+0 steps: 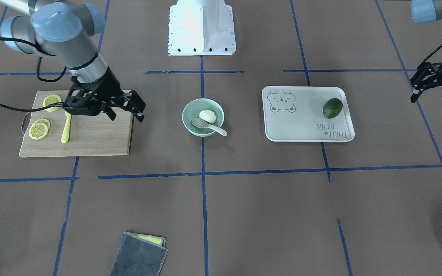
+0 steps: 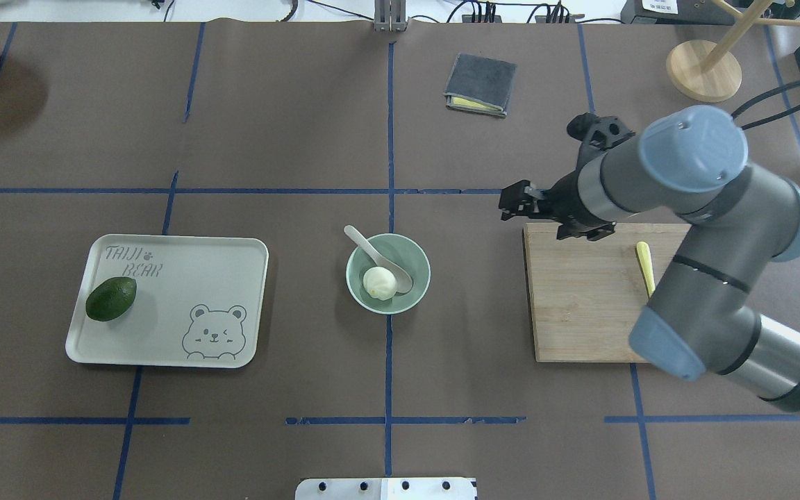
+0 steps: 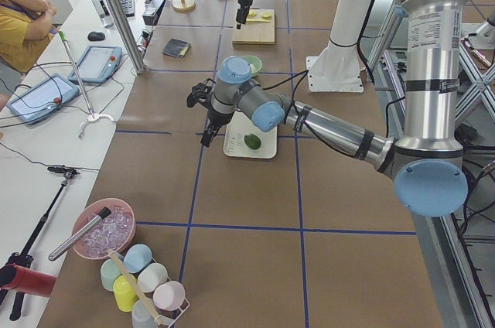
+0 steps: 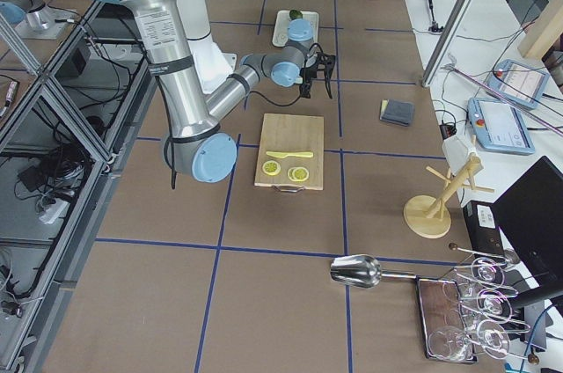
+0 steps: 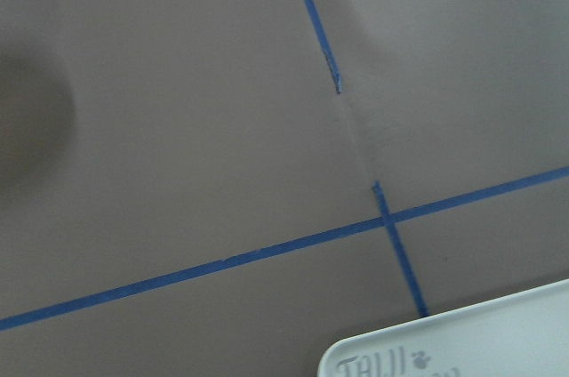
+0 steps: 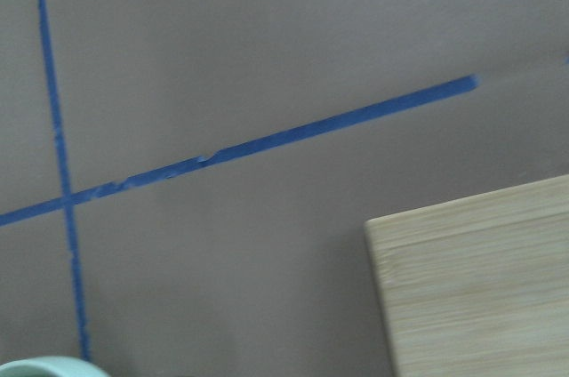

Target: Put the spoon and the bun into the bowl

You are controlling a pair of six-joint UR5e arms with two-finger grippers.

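Observation:
The mint-green bowl (image 1: 193,109) (image 2: 412,254) stands at the table's middle. The white bun (image 1: 207,115) (image 2: 379,282) lies inside it. The off-white spoon (image 1: 205,125) (image 2: 378,251) rests with its scoop in the bowl beside the bun and its handle out over the rim. My right gripper (image 1: 126,116) (image 2: 514,201) is open and empty, above the corner of the cutting board, apart from the bowl. My left gripper (image 1: 434,102) is open and empty, raised beyond the tray's far side. The bowl's rim (image 6: 44,366) shows at the bottom of the right wrist view.
An off-white bear tray (image 1: 301,122) (image 2: 164,292) holds an avocado (image 1: 332,107) (image 2: 111,298). A wooden cutting board (image 1: 98,138) (image 2: 580,298) carries lemon slices (image 1: 38,130) and a yellow knife (image 1: 66,128). A grey cloth (image 1: 138,257) (image 2: 480,85) lies at the operators' side.

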